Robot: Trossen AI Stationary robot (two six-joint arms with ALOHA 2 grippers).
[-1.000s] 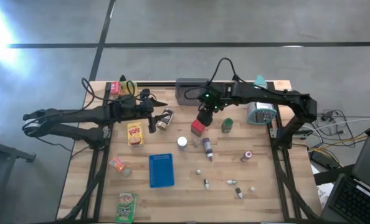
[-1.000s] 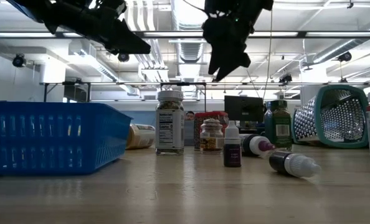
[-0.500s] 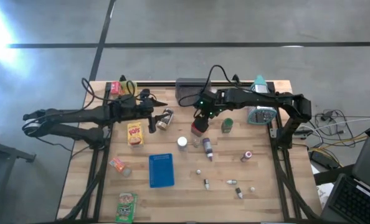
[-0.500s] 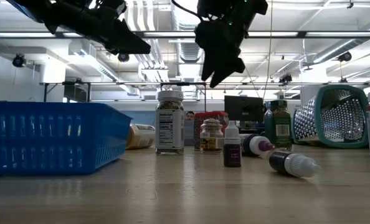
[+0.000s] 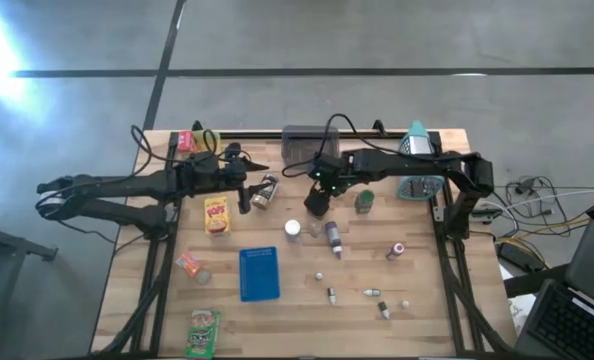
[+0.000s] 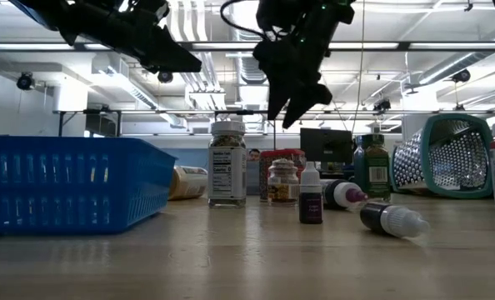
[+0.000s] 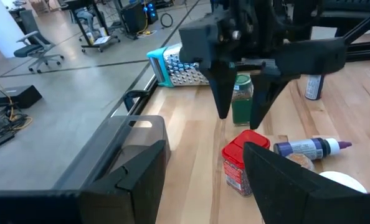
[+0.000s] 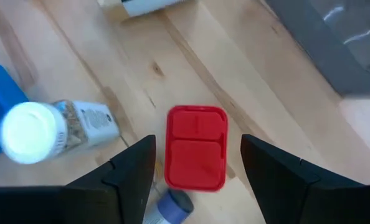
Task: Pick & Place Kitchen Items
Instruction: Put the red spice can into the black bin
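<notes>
A small red-lidded container (image 8: pixel 196 155) stands upright on the wooden table (image 5: pixel 417 300), also seen in the left wrist view (image 7: pixel 238 165). My right gripper (image 8: pixel 196 152) hangs open above it, pointing steeply down, one finger to each side and clear of it (image 7: pixel 242 106). Beside it lie a white-lidded jar (image 5: pixel 293 229) and a purple bottle (image 5: pixel 333 238); a green jar (image 5: pixel 364 201) stands further right. My left gripper (image 5: pixel 245 198) is open and raised above the table near a jar lying on its side (image 5: pixel 267 190). It has nothing between its fingers (image 7: pixel 203 152).
A yellow box (image 5: pixel 216 214), blue tray (image 5: pixel 259 273), pink packet (image 5: pixel 189 265) and green packet (image 5: pixel 203 332) lie on the left half. Several tiny bottles (image 5: pixel 331 295) and a small can (image 5: pixel 396 250) are scattered near the front right. A grey bin (image 5: pixel 302 143) and teal grater (image 5: pixel 417 183) stand at the back.
My right gripper has moved toward the table's left edge and down, coming over the red-lidded container, and has rolled a little about its own axis. Its fingers stay apart. Nothing on the table has moved.
</notes>
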